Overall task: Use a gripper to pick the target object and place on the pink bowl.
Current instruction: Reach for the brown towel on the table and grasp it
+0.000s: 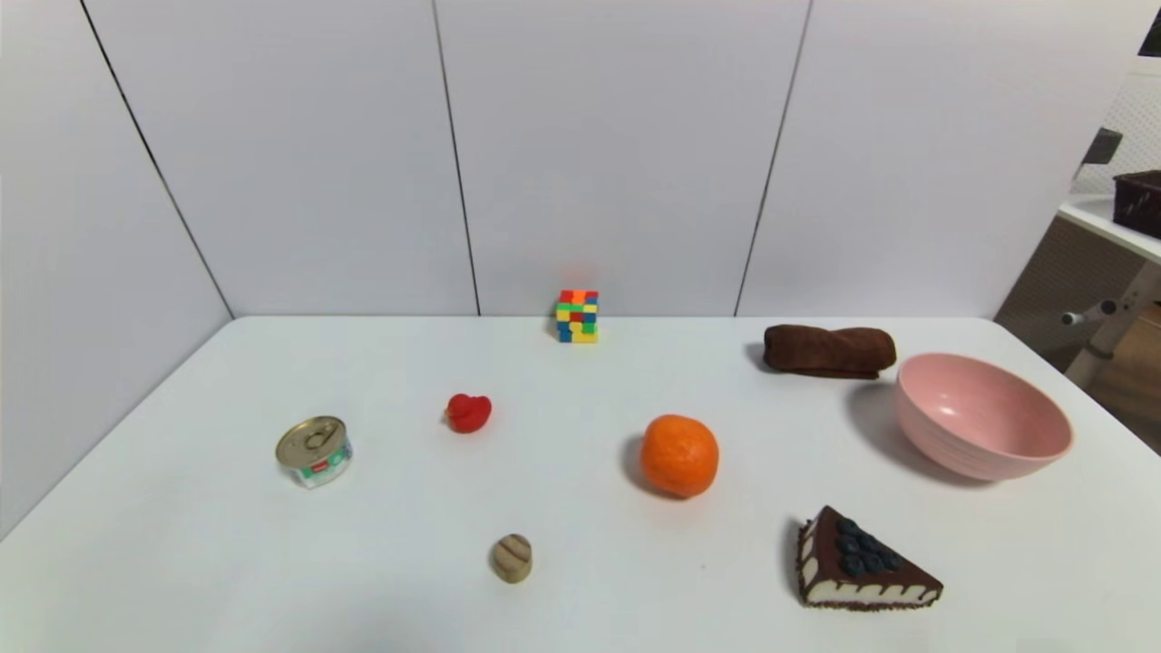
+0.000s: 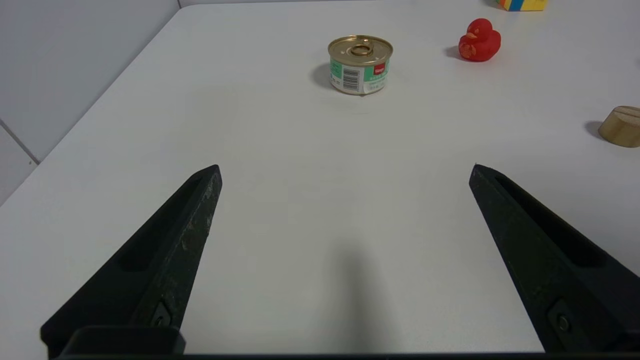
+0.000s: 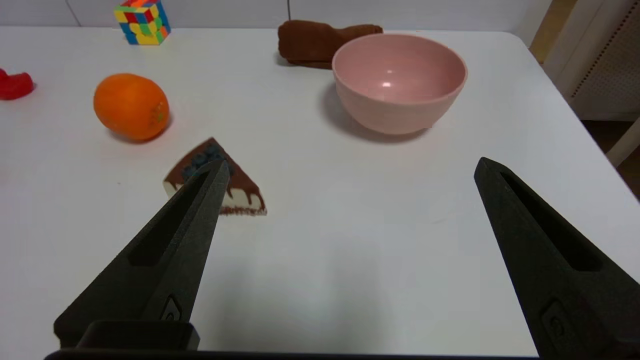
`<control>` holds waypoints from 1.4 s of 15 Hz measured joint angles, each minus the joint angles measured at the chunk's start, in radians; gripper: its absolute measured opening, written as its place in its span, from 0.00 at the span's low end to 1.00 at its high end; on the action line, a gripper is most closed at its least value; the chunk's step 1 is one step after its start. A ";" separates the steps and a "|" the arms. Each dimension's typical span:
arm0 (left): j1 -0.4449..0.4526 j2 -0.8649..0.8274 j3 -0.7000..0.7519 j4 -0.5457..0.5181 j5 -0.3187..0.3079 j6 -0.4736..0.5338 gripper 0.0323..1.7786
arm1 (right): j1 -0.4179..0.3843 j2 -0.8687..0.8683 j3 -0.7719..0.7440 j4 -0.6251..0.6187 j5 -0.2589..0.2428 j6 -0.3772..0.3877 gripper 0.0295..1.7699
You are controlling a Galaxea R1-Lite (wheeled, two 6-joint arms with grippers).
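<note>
With the towel pickup seemingly still ahead, the right gripper (image 3: pixel 351 160) hung wide open and empty, needing to reach the rolled brown towel (image 1: pixel 829 352) behind the pink bowl (image 1: pixel 980 417); the left gripper (image 2: pixel 345 165) idled open over the table (image 1: pixel 408 562).

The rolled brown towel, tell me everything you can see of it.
The rolled brown towel is dark, soft-looking fuzzy cloth, shaped like a log, with a slight dip midway along its top and a flat edge showing underneath. It lies on its side near the table's back edge, just behind and left of the pink bowl. No hand touches it; whether the bowl does, I can't tell.
</note>
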 joint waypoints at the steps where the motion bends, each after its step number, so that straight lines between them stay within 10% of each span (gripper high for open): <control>1: 0.000 0.000 0.000 0.000 0.000 0.000 1.00 | 0.000 0.078 -0.073 0.021 0.001 -0.001 0.96; 10: 0.000 0.000 0.000 0.000 -0.001 0.000 1.00 | 0.000 0.914 -0.747 0.077 0.128 -0.130 0.96; 16: 0.000 0.000 0.000 0.000 0.000 0.000 1.00 | -0.024 1.363 -1.136 0.141 0.352 -0.478 0.96; 21: 0.000 0.000 0.000 0.000 0.000 0.000 1.00 | -0.035 1.638 -1.437 0.431 0.590 -0.900 0.96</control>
